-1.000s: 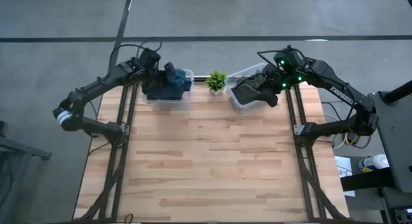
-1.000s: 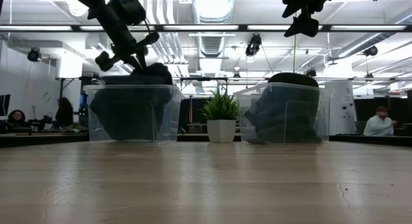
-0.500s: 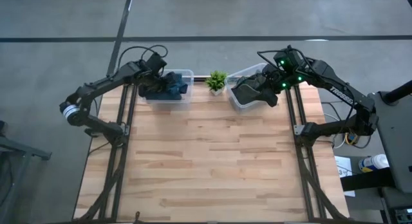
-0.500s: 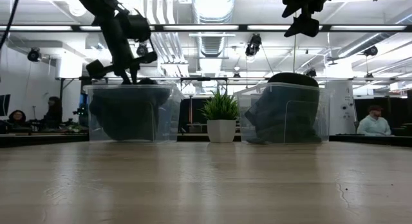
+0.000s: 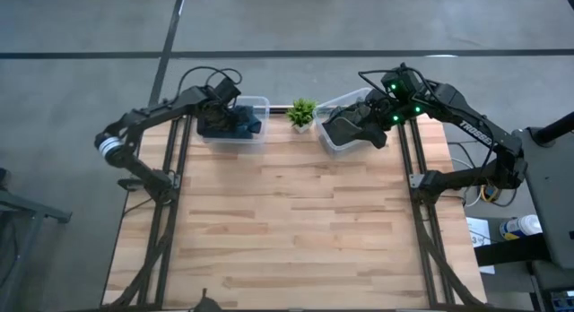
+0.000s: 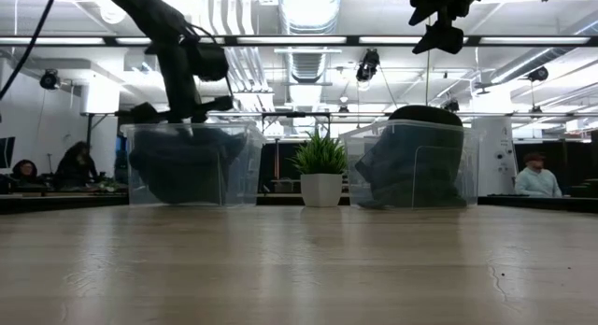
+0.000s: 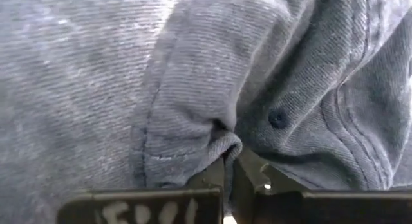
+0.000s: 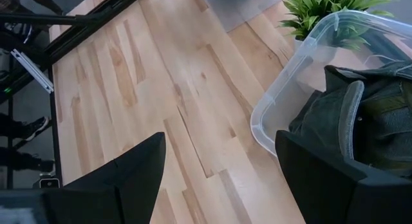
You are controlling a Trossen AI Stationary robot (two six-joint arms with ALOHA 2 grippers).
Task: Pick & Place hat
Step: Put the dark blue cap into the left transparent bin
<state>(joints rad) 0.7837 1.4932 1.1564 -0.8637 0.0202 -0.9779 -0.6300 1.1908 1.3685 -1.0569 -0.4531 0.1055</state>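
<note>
The task is judged to be at its place stage: no hat is seen outside a bin, and nothing is laid on the open wooden table. The blue hat is found inside the left clear bin at the table's far edge, reaching up to about the rim as seen in the low view. The left gripper is lowered into that bin, and its fingers are seen drawn together on a raised fold of the grey-blue cap fabric, beside the crown button; the fold is pinched between the tips, with the rest of the cloth lying slack ahead of them. The grasp is judged to be made, lifting and carrying are done, and setting down is under way. The right gripper is held above the near edge of the right clear bin, fingers spread and holding nothing; a dark hat is seen resting in that bin, apart from those fingers. A small potted plant stands between the two bins. The place of delivery cannot be determined from the views.
</note>
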